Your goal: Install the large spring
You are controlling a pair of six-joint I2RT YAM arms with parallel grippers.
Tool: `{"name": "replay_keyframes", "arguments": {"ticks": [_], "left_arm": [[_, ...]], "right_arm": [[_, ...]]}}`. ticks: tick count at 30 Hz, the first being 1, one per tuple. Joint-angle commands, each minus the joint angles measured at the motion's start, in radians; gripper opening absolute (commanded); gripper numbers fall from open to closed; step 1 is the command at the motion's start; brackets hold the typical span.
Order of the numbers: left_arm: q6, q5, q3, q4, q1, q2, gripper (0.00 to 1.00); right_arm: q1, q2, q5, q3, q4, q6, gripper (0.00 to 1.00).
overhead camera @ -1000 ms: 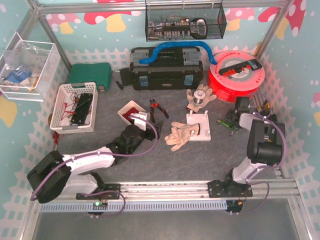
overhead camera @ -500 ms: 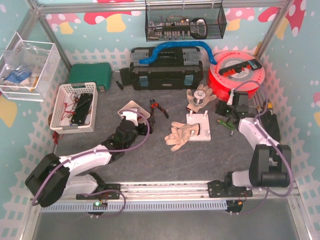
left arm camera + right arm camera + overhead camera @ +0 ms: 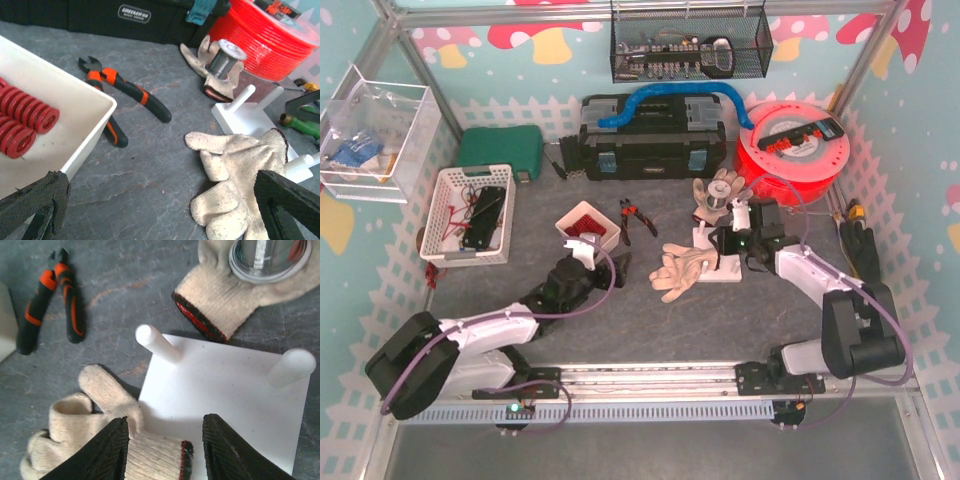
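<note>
Grey tabletop (image 3: 650,320): glove (image 3: 95,405) across peg plate (image 3: 235,390), pliers (image 3: 125,95) nr tray (image 3: 85,135).

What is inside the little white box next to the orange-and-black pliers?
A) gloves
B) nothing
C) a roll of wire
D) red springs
D: red coil springs lie side by side inside the white plastic box, as the left wrist view shows.

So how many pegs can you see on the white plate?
3. On the white plate, the far-left peg and far-right peg stand at its far corners. The near peg pokes out beside the glove. A fourth may be hidden under that glove.
</note>
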Motion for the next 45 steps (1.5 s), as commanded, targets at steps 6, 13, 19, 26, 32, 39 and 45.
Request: {"name": "replay_keyframes", "arguments": {"ticks": [6,13,19,26,32,39,45], "left_arm": [[0.102,0.020,-0.041,0.119,-0.005,-0.099,0.99],[0.103,0.022,-0.044,0.126,-0.005,-0.101,0.99],[0.103,0.014,-0.042,0.126,-0.005,-0.092,0.99],[0.108,0.007,-0.047,0.126,-0.005,-0.100,0.99],[0.110,0.001,-0.047,0.126,-0.004,-0.102,0.99],[0.109,-0.007,-0.053,0.127,-0.005,-0.116,0.99],[0.108,-0.010,-0.056,0.125,-0.005,-0.125,0.99]], "right_arm": [[0.001,0.090,0.047,0.000,-0.019,-0.039,0.43],[0.001,0.108,-0.001,-0.004,-0.012,-0.025,0.45],[0.002,0.155,-0.016,0.002,-0.010,-0.020,0.45],[0.001,0.137,-0.037,-0.006,0.011,-0.017,0.28],[0.001,0.084,-0.045,-0.012,0.019,-0.014,0.01],[0.001,0.021,-0.059,-0.027,0.037,0.010,0.00],[0.001,-0.041,0.007,-0.036,0.048,0.024,0.00]]}}
